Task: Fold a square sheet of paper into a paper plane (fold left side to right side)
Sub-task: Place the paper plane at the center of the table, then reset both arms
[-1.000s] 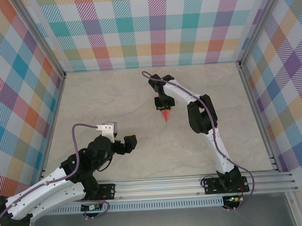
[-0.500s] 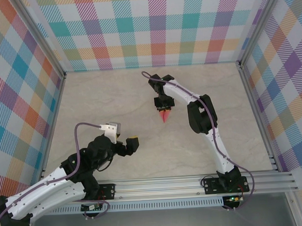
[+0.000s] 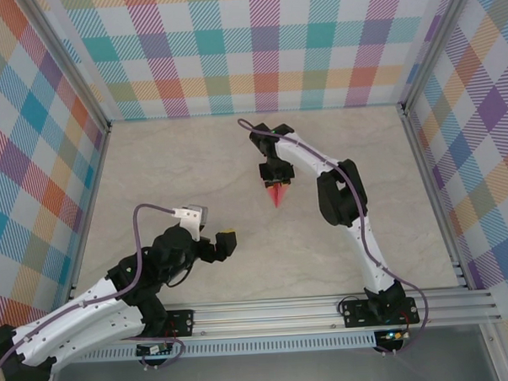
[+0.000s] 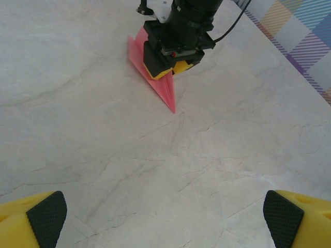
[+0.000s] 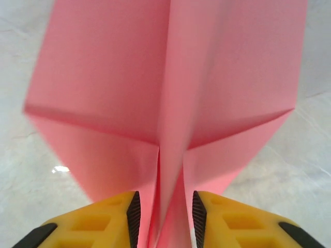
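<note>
The square sheet of paper is folded into a slim salmon-pink paper plane [image 3: 278, 195] lying mid-table with its nose toward the arms. My right gripper [image 3: 275, 179] stands over its tail. In the right wrist view the plane [image 5: 165, 77] fans out ahead, and its centre fold sits loosely between the parted black pads [image 5: 133, 212] of the right gripper [image 5: 164, 219], which is open. My left gripper [image 3: 225, 241] hovers nearer the front left, wide open with nothing between its fingers [image 4: 46, 225]. From there the plane [image 4: 164, 92] lies ahead under the right gripper [image 4: 168, 62].
Checkered walls [image 3: 248, 47] enclose the pale marble table [image 3: 177, 160] on three sides. An aluminium rail [image 3: 285, 311] with both arm bases runs along the near edge. A purple cable [image 3: 149, 212] loops over the left wrist.
The right gripper's jaws have parted around the plane's centre fold, and the plane has settled lower on the table. The left arm has shifted slightly right.
</note>
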You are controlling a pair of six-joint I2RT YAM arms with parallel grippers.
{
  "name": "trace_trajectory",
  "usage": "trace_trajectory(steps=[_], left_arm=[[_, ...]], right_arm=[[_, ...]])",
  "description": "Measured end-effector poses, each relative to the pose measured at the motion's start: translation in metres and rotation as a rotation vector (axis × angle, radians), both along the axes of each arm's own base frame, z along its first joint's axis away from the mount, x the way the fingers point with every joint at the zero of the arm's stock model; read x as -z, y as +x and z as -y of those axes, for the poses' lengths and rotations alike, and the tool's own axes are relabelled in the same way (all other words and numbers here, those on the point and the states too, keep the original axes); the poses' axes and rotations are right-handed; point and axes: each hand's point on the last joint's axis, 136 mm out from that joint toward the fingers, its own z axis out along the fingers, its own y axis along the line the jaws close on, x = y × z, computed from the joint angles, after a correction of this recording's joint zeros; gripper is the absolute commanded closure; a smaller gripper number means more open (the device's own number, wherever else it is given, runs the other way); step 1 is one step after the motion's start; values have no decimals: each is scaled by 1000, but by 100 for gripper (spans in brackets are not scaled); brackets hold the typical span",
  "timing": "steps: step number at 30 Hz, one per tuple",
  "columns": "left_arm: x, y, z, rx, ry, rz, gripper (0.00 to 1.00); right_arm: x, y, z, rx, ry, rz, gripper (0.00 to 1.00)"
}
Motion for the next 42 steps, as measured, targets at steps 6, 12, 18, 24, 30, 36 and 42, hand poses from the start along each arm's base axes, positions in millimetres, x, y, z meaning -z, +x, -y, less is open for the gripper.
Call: trace_trajectory(steps=[6, 12, 18, 24, 30, 36, 42], left_arm=[[-3, 9, -8, -50, -4, 13, 0], [-9, 38, -44, -230, -10, 40, 0], [-14, 83, -104, -506, 23, 61, 0], [4, 120, -168, -770, 177, 95, 0], [52, 131, -197, -841, 363, 61, 0], [105, 135, -196, -759, 473, 29, 0], [109, 153, -182, -655, 433, 103, 0]], right_arm=[[-53, -5, 0, -20, 30, 81, 56], [-119, -38, 30, -41, 69, 224, 35], [-176, -76, 88, -26, 141, 504, 0], [-146, -91, 194, 196, 122, 691, 0], [-58, -107, 258, 306, 68, 715, 0], [-13, -96, 256, 232, 71, 717, 0], [-36, -55, 243, 130, 127, 900, 0]])
